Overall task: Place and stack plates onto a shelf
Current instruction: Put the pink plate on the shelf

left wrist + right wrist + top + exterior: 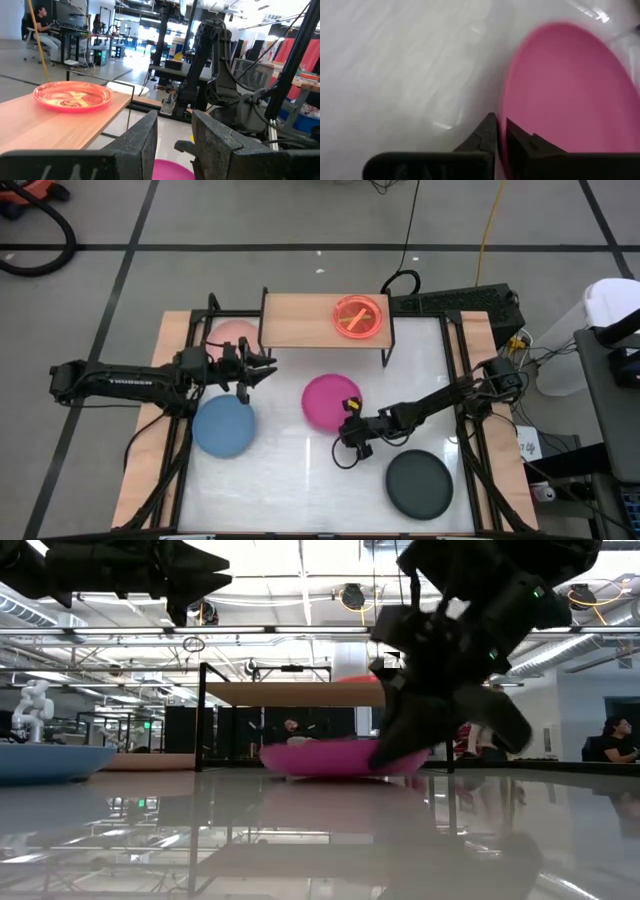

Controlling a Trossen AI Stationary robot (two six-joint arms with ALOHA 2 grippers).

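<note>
The light-wood shelf stands at the table's far edge with a translucent orange plate on its right half. On the white table lie a magenta plate, a blue plate, a black plate and a salmon-pink plate. My right gripper is at the magenta plate's near right rim, shut on it. My left gripper is open and empty. It hovers above the table off the shelf's left end, between the salmon-pink and blue plates. It points toward the table's right. My right gripper pinches the magenta plate's rim on its near right side. One finger is outside the rim and one inside over the plate's hollow. The fingers slant down from the table's right. In the low view the plate still rests on the table.
The shelf's thin black legs stand just beyond the magenta plate. The shelf's left half is bare wood. Wooden strips border the table left and right. Cables and a power supply lie behind the shelf. People sit in the room beyond.
</note>
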